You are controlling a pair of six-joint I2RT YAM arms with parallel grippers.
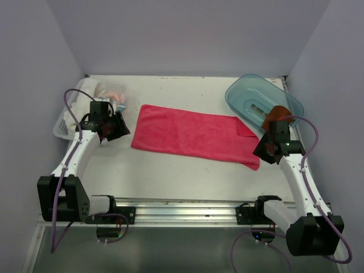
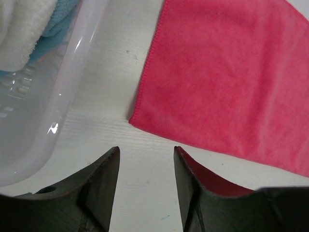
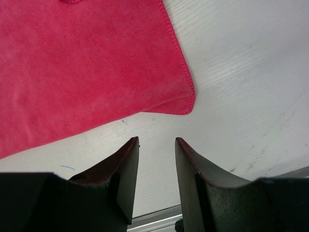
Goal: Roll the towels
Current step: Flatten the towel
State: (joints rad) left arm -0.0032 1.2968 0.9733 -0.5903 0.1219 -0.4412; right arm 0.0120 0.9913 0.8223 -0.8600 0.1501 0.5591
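A bright pink-red towel lies flat across the middle of the white table, long side running left to right, with a small fold at its right end. My left gripper is open and empty just off the towel's left end; the left wrist view shows the towel's near-left corner ahead of the fingers. My right gripper is open and empty at the towel's right end; the right wrist view shows its corner just ahead. A rust-brown towel rests in the blue tub behind the right wrist.
A clear white basket with white and pale blue cloths stands at the back left, close beside my left gripper; its wall shows in the left wrist view. A translucent blue tub stands at the back right. A metal rail runs along the front edge.
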